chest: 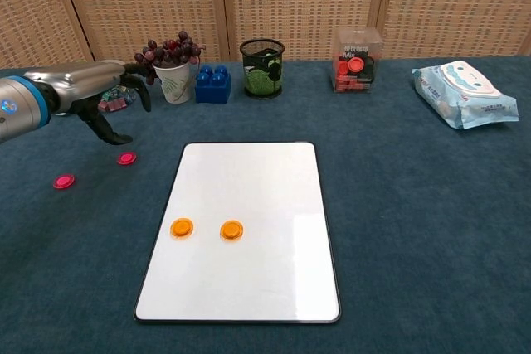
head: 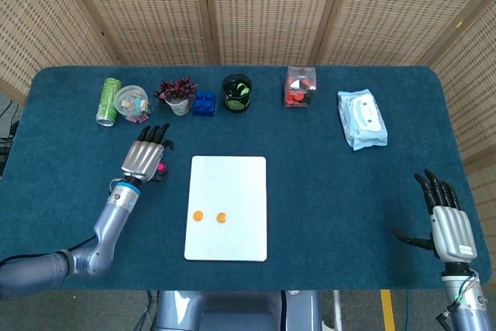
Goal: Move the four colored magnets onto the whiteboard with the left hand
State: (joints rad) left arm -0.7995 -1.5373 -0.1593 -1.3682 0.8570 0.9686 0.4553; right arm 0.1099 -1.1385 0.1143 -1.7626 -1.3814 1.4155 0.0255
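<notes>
Here, L to R: two small flat pink disc magnets lie on the dark blue felt tabletop (chest: 415, 230), left of the board. The outer pink magnet (chest: 64, 181) sits alone; the nearer pink magnet (chest: 126, 157) lies just under the robot's left hand (chest: 104, 97), which hovers over it w/ fingers spread, grasping nothing. In the head view that magnet (head: 160, 167) peeks out at the hand's (head: 145, 159) edge.

Next, the white rectangular whiteboard (chest: 249, 288) lies flat mid-table, w/ two round orange disc magnets (chest: 182, 227) (chest: 231, 229) already on it, side by side. So approx half the job looks done.

Far right, the right hand (head: 446, 218) idles near the table edge, fingers apart, empty.

Handling, as a judgement: the discs look light, rigid, smooth and very low, so probably slippery and hard to get under on felt. Best bet is a thumb-and-fingertip pinch across the rim, from above.
</notes>
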